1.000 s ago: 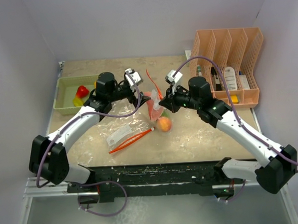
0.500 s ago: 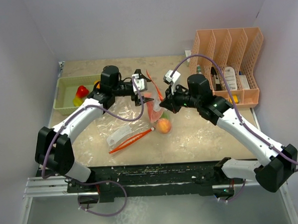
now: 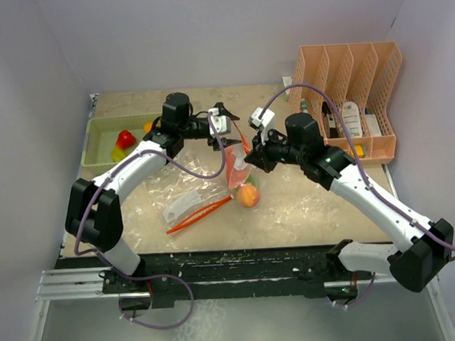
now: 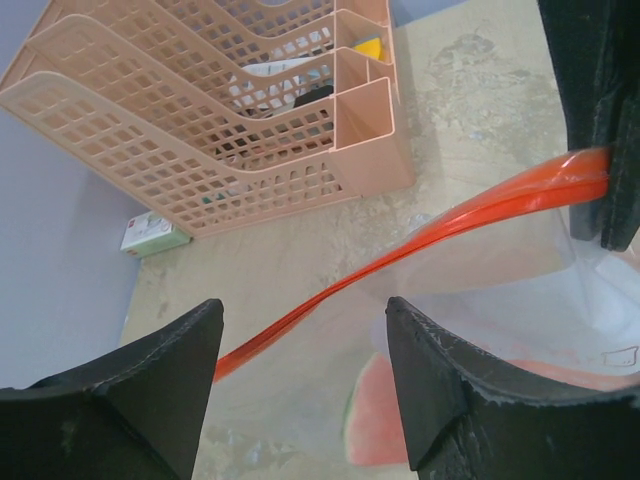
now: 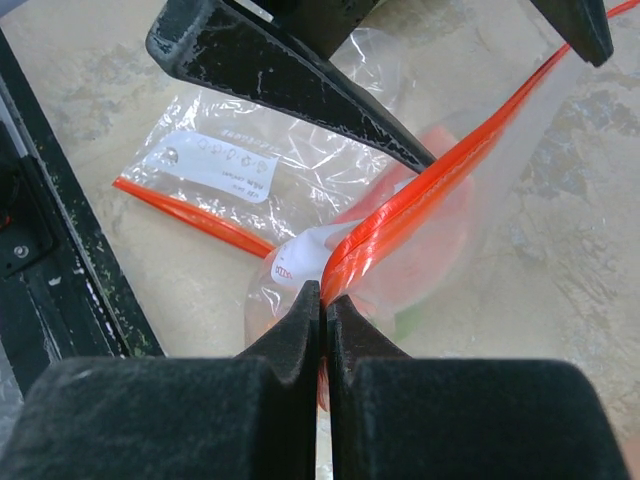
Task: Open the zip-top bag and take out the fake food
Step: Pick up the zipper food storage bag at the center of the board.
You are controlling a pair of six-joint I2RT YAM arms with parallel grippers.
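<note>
Right gripper (image 5: pixel 322 305) jaws pinched on zip strip (image 5: pixel 430 188); left gripper (image 4: pixel 300 340) jaws wide astride it. Single lip to be gripped.

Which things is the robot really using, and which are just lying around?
For the job: zip-top bag, fake food inside it, right gripper pinching its orange strip, left gripper open around the strip.
Just lying about: second bag lying flat, peach rack, white bottles in it.
</note>
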